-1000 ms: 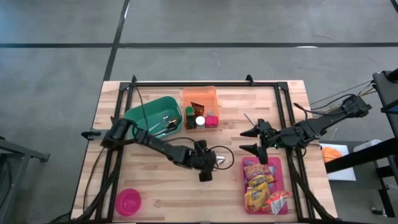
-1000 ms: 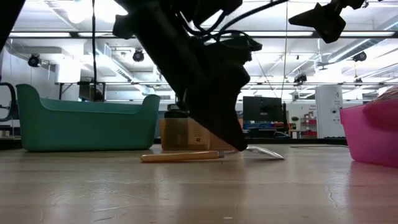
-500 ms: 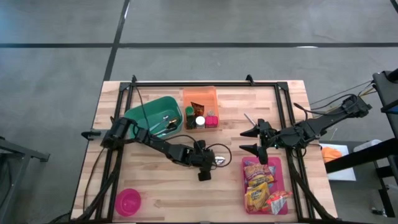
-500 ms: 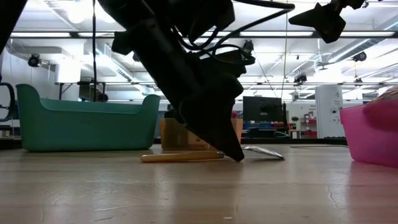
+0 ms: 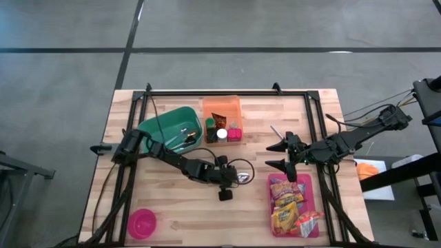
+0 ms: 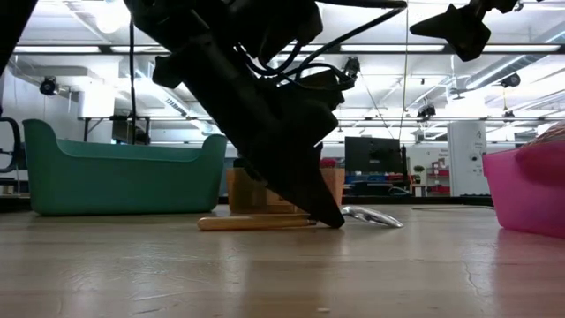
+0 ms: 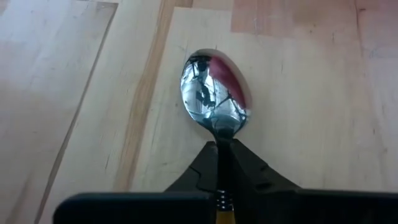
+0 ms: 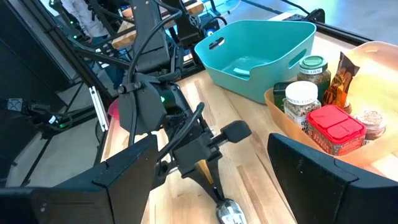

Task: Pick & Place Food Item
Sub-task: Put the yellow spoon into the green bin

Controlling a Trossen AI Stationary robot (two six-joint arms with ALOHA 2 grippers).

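Left pincer [image 7: 225,163]: closed tight on the neck of the spoon [image 7: 214,99], just behind the bowl; the fingers meet there because the neck is thin and gives a firm hold.
Spoon: it lies flat on the table [image 5: 186,207], centre of the high view; bowl toward the right of that frame, wooden handle under the pincer. In the low view it seems not lifted yet.
Right pincer [image 5: 280,156]: open wide, holding nothing, hanging in the air just above the pink tray [image 5: 311,180] at right of centre in the high view. I judge it waits there.
Food items: the snack packets [image 5: 288,204] lie in the pink tray, lower right of the high view. No pincer touches them, so the task's own thing is not picked.
Orange box [image 5: 222,105]: upper centre, holding jars and a red tin [image 8: 335,127].
Green tub [image 5: 160,126]: left of the orange box, something small inside.
Pink bowl [image 5: 142,223]: lower left corner of the table, well apart from everything.
Table: pale wooden planks, with a black frame around it.
Room: grey floor with dark lines; behind it a hall with ceiling lamps and screens.
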